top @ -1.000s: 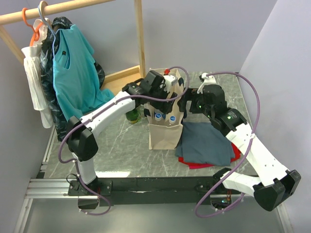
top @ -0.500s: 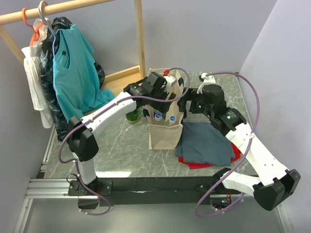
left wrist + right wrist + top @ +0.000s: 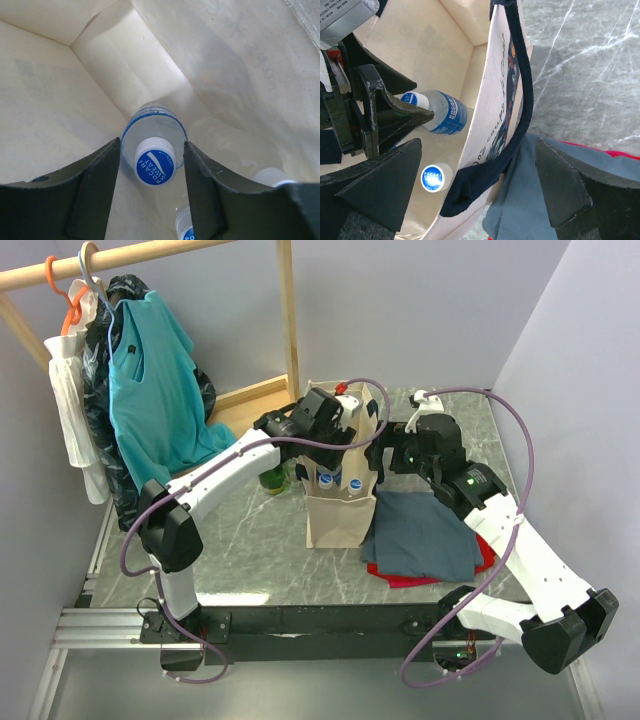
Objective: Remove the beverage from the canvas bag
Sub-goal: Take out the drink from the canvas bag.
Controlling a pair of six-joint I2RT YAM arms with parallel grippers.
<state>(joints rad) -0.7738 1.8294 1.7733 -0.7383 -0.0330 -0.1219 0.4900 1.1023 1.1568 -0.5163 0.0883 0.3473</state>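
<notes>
Beverage bottle (image 3: 155,161) with a blue Pocari Sweat cap leans low inside the canvas bag (image 3: 335,525), which stands upright on the marble table (image 3: 240,550). Nearest the arm bases, a folded grey-blue cloth (image 3: 425,535) lies over a red cloth (image 3: 395,577) and touches the bag's right side. The right gripper (image 3: 479,145) is spread wide, straddling the bag's wall and navy handle (image 3: 520,100) without clamping them. The left gripper (image 3: 151,142) reaches down into the bag with a finger on each side of the bottle's shoulders; I cannot tell whether they press it. Another blue cap (image 3: 432,178) shows beside it. Farther back, a green bottle (image 3: 272,480) stands left of the bag, and clothes (image 3: 150,380) hang on a wooden rack (image 3: 288,320).
</notes>
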